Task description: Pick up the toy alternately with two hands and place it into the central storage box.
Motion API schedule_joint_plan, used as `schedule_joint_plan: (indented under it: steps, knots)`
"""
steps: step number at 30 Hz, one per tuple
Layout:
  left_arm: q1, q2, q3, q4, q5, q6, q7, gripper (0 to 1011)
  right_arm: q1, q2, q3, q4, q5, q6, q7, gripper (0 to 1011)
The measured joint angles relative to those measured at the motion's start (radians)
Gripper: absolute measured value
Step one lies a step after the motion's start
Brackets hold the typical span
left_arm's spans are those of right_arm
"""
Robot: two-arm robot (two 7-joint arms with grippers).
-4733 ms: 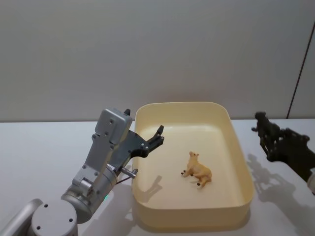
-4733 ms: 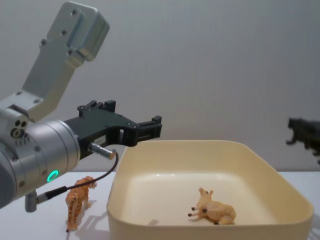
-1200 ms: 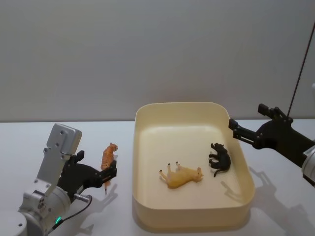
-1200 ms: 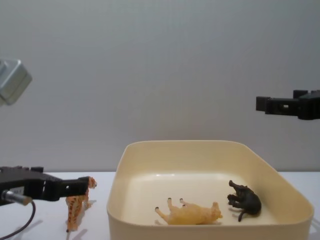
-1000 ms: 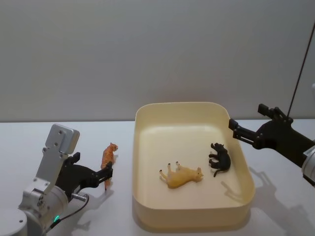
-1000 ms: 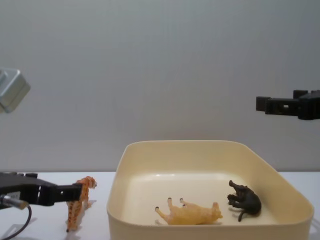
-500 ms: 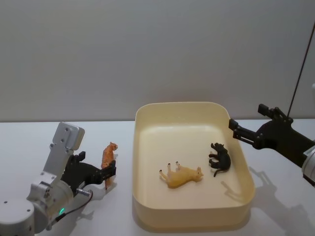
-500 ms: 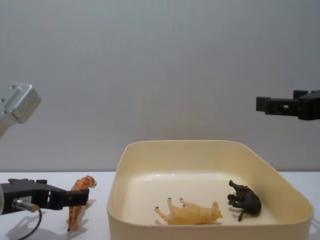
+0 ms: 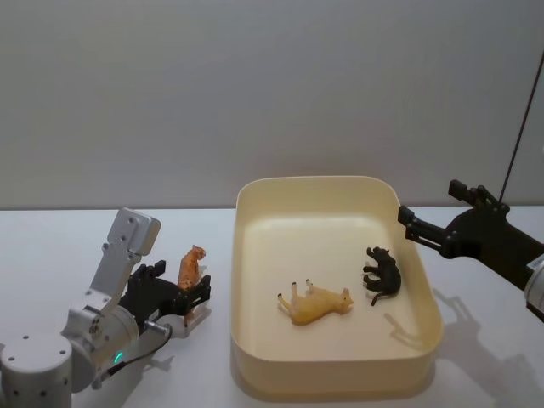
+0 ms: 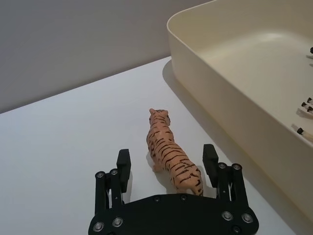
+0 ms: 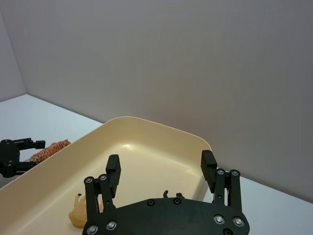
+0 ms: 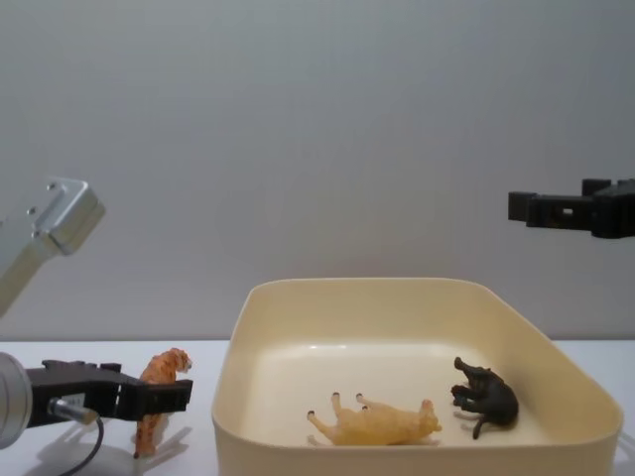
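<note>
**Mia:** Where is the toy tiger [image 10: 172, 160]?

**Ben:** It stands on its feet on the white table [image 9: 51, 255], just to the left of the big yellow box [image 9: 336, 384]. Its head points away from the robot. It is outside the box, close to the box's left wall but not touching it.

**Mia:** And the left gripper [image 10: 166, 166]?

**Ben:** It is low, down by the table, and its two black fingers [image 10: 123, 169] are spread wide. The back half of the tiger is between them, one finger on each side. In the left wrist view there is a gap on both sides, so the fingers are not touching it. The head and front legs stick out past the fingertips.

**Mia:** What is in the box?

**Ben:** Two toys lie on the bottom. A tan animal [image 9: 314, 304] is on its side near the middle, legs up. A black animal [image 9: 382, 274] lies on its side too, near the right wall.

**Mia:** Where is the right gripper [image 11: 161, 174]?

**Ben:** It is up in the air by the box's right rim, well above the toys. Its fingers are wide apart and hold nothing.
</note>
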Motion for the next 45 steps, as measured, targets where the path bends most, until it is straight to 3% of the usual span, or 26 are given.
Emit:
schedule_joint_plan:
  steps: [9,11,15,20,32,45]
  knots:
    - [-0.013,-0.008,0.002,0.020,0.007,-0.003,-0.018,633,0.000,0.000,0.000,0.000,0.000,0.000,0.000,1001]
    - [-0.014,-0.009,0.002,0.023,0.007,-0.003,-0.020,617,0.000,0.000,0.000,0.000,0.000,0.000,0.000,1001]
    - [-0.016,-0.011,0.002,0.026,0.009,-0.004,-0.022,446,0.000,0.000,0.000,0.000,0.000,0.000,0.000,1001]
    - [-0.016,-0.010,0.001,0.025,0.015,-0.008,-0.025,308,0.000,0.000,0.000,0.000,0.000,0.000,0.000,1001]
    - [-0.045,-0.001,-0.012,0.012,0.078,-0.037,-0.065,292,0.000,0.000,0.000,0.000,0.000,0.000,0.000,1001]
    - [-0.149,-0.012,-0.028,0.023,0.191,-0.081,-0.203,292,0.000,0.000,0.000,0.000,0.000,0.000,0.000,1001]
